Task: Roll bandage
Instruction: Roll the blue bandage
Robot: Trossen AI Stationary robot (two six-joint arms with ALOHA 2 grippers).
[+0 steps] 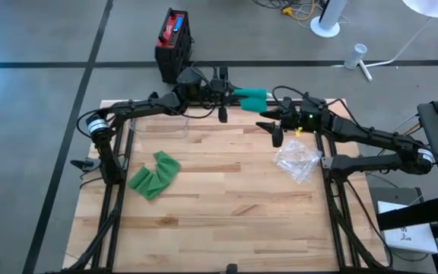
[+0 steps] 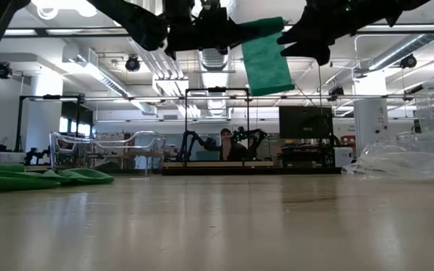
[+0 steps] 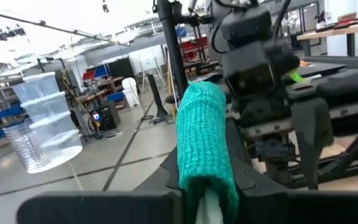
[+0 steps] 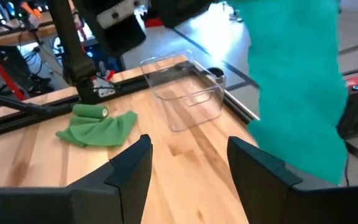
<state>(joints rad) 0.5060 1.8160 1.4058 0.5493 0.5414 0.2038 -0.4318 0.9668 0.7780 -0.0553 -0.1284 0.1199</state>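
Left gripper (image 1: 230,92): I am clamping it shut on the bandage (image 1: 251,96), held up over the table's (image 1: 226,198) far edge.
Right gripper (image 1: 274,122): I am hovering just beside the hanging tail, fingers apart, gripping nothing.
Risk: the tail is dangling loose; if I am turning without tension, the roll is likely going slack or slipping out.
Around: spare bandage (image 1: 153,176) lying at left, clear tub (image 1: 158,124) behind it, plastic wrap (image 1: 298,161) at right.
In the way: nothing is blocking me.

Two black jointed arms, silver collars near the bases. Black cables loop over them. Right tool (image 4: 188,168): flat matte-black fingers.
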